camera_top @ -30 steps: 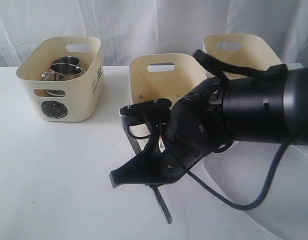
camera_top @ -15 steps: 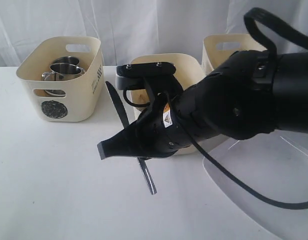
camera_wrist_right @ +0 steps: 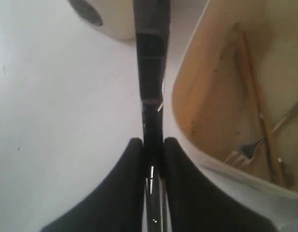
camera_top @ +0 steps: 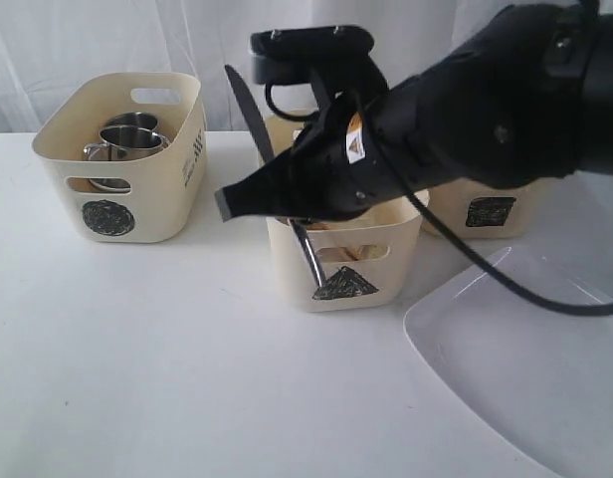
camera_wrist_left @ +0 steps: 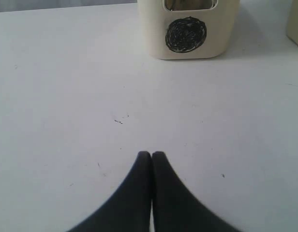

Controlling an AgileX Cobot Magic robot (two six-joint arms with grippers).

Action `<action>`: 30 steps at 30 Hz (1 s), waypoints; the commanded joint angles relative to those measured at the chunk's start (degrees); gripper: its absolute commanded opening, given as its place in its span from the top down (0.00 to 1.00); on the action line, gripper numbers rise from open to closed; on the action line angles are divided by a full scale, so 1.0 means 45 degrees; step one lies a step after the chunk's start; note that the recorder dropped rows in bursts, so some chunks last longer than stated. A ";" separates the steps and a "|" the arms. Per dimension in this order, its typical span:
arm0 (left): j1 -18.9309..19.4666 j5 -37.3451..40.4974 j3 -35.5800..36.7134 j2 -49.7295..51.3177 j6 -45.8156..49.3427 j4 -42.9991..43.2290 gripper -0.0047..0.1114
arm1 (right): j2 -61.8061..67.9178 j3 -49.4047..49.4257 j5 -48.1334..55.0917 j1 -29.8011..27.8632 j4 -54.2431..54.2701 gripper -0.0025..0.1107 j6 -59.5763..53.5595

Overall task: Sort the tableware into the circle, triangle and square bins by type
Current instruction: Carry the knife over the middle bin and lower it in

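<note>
My right gripper point(camera_top: 225, 206) is shut on the steel knife point(camera_top: 249, 115) and holds it tilted in the air at the front left corner of the triangle bin point(camera_top: 287, 249). In the right wrist view the knife point(camera_wrist_right: 151, 63) runs out from between the fingertips of the right gripper point(camera_wrist_right: 151, 145), beside the triangle bin's rim point(camera_wrist_right: 187, 96). Wooden chopsticks point(camera_wrist_right: 258, 96) and a fork point(camera_wrist_right: 241, 152) lie inside that bin. The circle bin point(camera_top: 117, 214) holds two steel mugs point(camera_top: 127, 139). My left gripper point(camera_wrist_left: 151, 155) is shut and empty over the table, facing the circle bin point(camera_wrist_left: 187, 34).
The square bin point(camera_top: 491, 214) stands at the back right, partly behind my right arm. A large white square plate point(camera_top: 515, 368) lies on the table at the front right. White curtains hang behind the table.
My right arm has lifted the knife from low over the table up and back, to the front of the triangle bin. The triangle mark and the square bin's mark now show.
</note>
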 commanded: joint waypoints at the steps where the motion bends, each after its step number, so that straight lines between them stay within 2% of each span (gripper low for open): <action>1: 0.0051 0.0032 0.0056 -0.0050 -0.0002 -0.0140 0.96 | -0.0158 -0.0638 -0.0129 -0.0677 -0.0583 0.98 -0.0131; 8: 0.0051 0.0032 0.0056 -0.0050 -0.0002 -0.0140 0.96 | 0.0406 -0.1398 -0.0465 -0.1766 -0.1756 0.98 -0.0131; 15: 0.0051 0.0032 0.0056 -0.0050 -0.0002 -0.0140 0.96 | 0.1815 -0.2616 -0.0555 -0.2282 -0.2594 0.98 -0.0131; 30: 0.0051 0.0032 0.0056 -0.0050 -0.0002 -0.0140 0.96 | 0.4858 -0.3758 -0.0874 -0.2554 -0.2568 0.98 -0.0157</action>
